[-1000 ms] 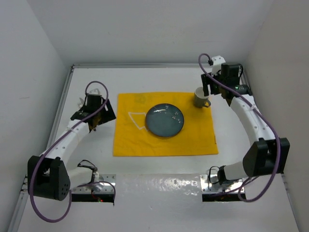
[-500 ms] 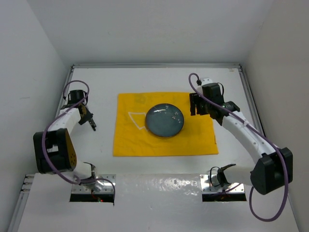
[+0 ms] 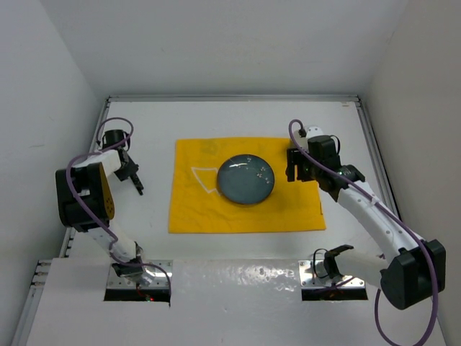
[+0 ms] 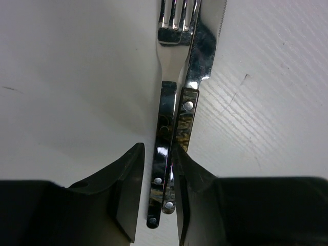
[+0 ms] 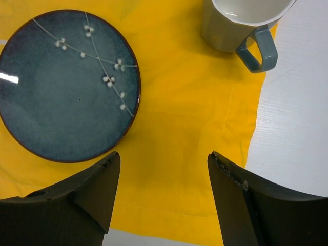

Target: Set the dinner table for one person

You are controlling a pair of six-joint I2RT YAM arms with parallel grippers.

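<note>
A fork (image 4: 171,61) and a knife (image 4: 206,46) lie side by side on the white dinner table (image 3: 238,119) near its left edge. My left gripper (image 4: 158,148) (image 3: 133,176) is closed in on their dark handles: the right finger presses the knife, and a thin gap shows beside the fork. A blue plate (image 3: 246,179) (image 5: 66,84) sits in the middle of the yellow placemat (image 3: 216,209). A grey mug (image 5: 230,25) stands on the mat's far right corner. My right gripper (image 5: 164,159) (image 3: 297,167) hovers open and empty over the mat, between plate and mug.
Metal rails (image 3: 230,98) and white walls border the table. The right arm (image 3: 374,216) stretches over the table's right side. The left arm (image 3: 83,191) is folded along the left rail.
My left gripper swung to the left edge and its jaws narrowed around the fork and knife handles. My right gripper drew away from the mug, nearer and leftward over the mat.
</note>
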